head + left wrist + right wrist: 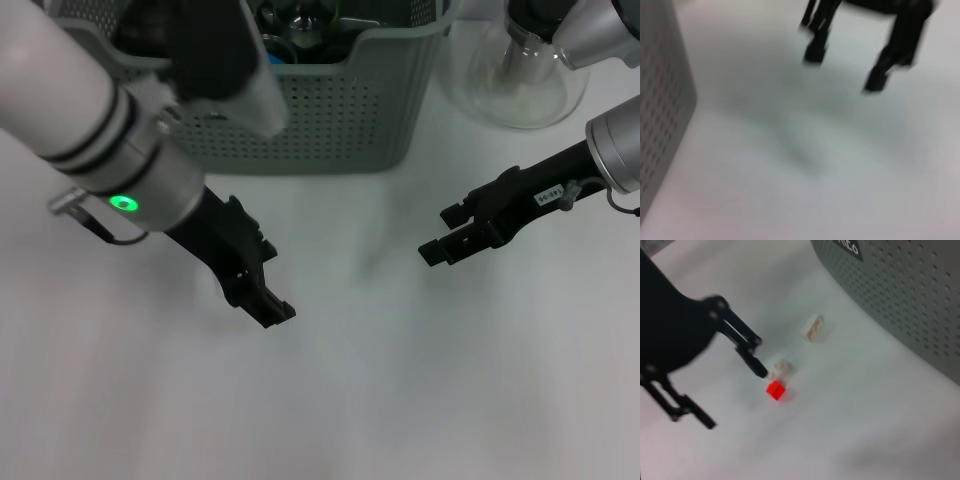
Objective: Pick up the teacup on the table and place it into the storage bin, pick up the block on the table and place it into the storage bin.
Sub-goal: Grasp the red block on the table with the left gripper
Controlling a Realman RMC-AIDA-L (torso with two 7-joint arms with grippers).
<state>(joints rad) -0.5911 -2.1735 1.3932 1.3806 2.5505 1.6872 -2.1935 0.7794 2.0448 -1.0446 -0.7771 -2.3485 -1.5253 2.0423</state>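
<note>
Grey-green storage bin [340, 110] is sitting at the white table's [380, 400] far edge; the left claw [262, 290] and right claw [447, 232], both spread wide and gripping nothing, are hovering before it, near a red block [775, 389].

The left arm reaches in from the upper left of the head view, a green light lit on its wrist; the left gripper [258, 290] sits left of centre, fingers parted. The right gripper [448, 232] enters from the right edge, fingers apart, pointing left
</note>
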